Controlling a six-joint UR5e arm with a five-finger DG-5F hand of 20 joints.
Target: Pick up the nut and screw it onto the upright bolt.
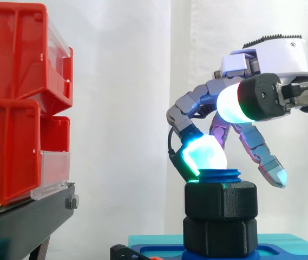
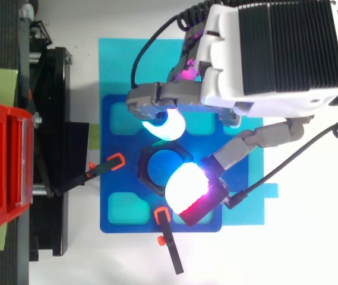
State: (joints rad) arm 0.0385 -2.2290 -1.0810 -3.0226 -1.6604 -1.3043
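– At the left edge of the scene, what's the biggest thing?
– Red bins (image 1: 13, 108), stacked on a black stand (image 1: 29, 216) in front of the white curtain.

– And the hand (image 2: 269, 53)?
– It comes in from the right in the side view and hangs over the middle of the blue plate (image 2: 112, 208). Its fingers are spread and loosely bent, and nothing is clasped in them. One cyan-glowing fingertip (image 1: 205, 154) is behind the upper nut (image 1: 220, 200) and the bolt in the side view. The thumb pad (image 1: 232, 103) sits higher, clear of the nut.

– What carries the plate?
– A cyan mat (image 2: 121, 65). The plate lies towards the mat's edge nearest the stand.

– Where's the nut, then?
– The upper nut is threaded on the upright blue bolt (image 1: 218, 175) at the plate's centre. It sits directly on a lower nut (image 1: 220, 235), and a few turns of thread show above it.

– Anything smaller?
– Two orange-tipped clamps. One (image 2: 116, 160) is on the plate's edge facing the stand, the other (image 2: 161, 215) on the adjoining edge, the one away from the arm.
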